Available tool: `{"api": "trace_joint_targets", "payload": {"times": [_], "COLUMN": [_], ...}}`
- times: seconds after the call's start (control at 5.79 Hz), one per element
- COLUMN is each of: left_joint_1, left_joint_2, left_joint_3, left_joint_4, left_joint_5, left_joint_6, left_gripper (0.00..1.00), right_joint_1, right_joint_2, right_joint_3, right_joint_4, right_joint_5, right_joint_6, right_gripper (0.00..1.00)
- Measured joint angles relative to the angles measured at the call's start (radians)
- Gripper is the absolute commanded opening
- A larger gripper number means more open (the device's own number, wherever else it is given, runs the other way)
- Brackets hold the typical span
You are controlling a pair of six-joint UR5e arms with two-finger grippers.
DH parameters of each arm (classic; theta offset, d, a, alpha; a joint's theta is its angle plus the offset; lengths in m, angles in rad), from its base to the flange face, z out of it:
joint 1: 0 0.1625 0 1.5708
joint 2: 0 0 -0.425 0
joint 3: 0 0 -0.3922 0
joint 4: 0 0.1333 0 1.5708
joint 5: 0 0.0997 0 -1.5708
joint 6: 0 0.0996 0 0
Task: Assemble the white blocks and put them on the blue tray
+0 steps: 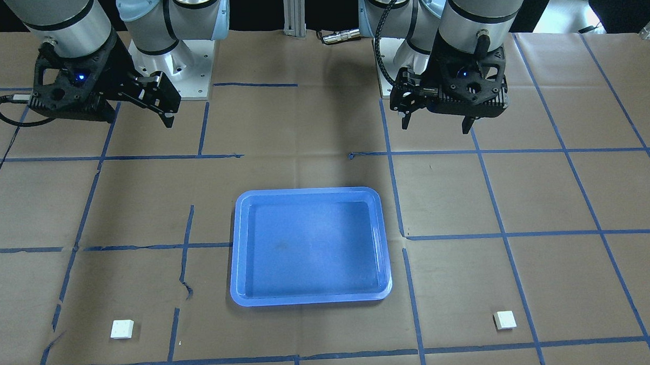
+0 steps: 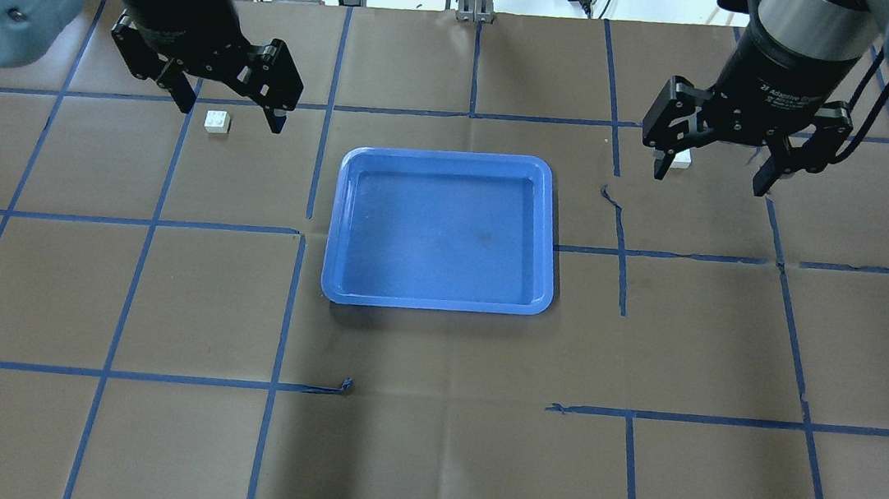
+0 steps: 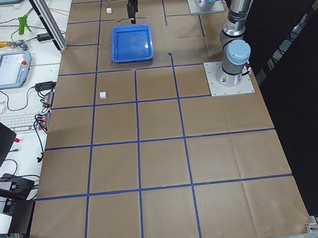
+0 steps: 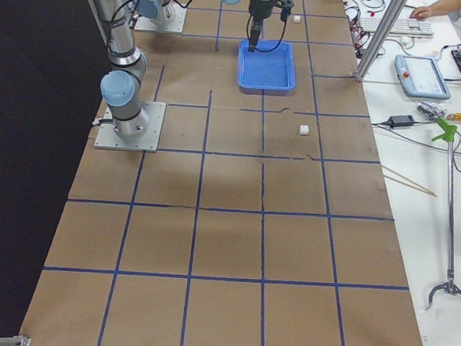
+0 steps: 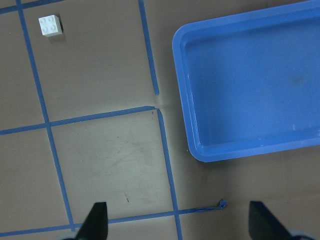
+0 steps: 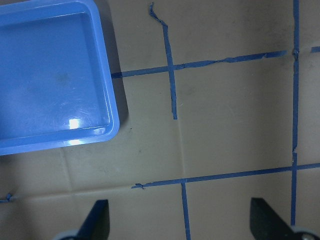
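Observation:
The blue tray (image 1: 311,242) (image 2: 442,233) lies empty in the middle of the table. One white block (image 2: 217,121) (image 1: 505,320) lies on the table to the tray's left, far side; it shows at the top left of the left wrist view (image 5: 50,26). A second white block (image 1: 122,329) lies on the right side, partly hidden behind a finger in the overhead view (image 2: 682,159). My left gripper (image 2: 229,115) (image 1: 436,125) is open and empty, high above the table. My right gripper (image 2: 709,181) (image 1: 160,104) is also open and empty, held high.
The table is covered in brown paper with a grid of blue tape lines. The arm bases (image 1: 172,74) stand at the robot's edge. Beyond the far edge are cables, a keyboard and a tablet (image 3: 10,70).

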Motion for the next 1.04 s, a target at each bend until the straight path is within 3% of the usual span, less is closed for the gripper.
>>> {"api": "trace_joint_targets", "payload": {"times": [0.52,0.69,1.04], "left_joint_1": [0.077,0.125,0.206], "left_joint_2": [-0.003,-0.067,-0.247], "left_joint_3": [0.001,0.002,0.01], "left_joint_4": [-0.009,0.037,0.256], "left_joint_5": [0.062,0.073,0.058], "left_joint_6": [0.012,0.032,0.139], "left_gripper": [0.99,0.99,0.99], "right_joint_1": [0.0,0.0,0.0], "right_joint_2": [0.0,0.0,0.002], "right_joint_3": [0.0,0.0,0.0], "right_joint_4": [0.002,0.002,0.001], "right_joint_5": [0.0,0.0,0.0], "right_joint_6": [0.005,0.003,-0.01], "right_gripper": [1.0,1.0,1.0]}}
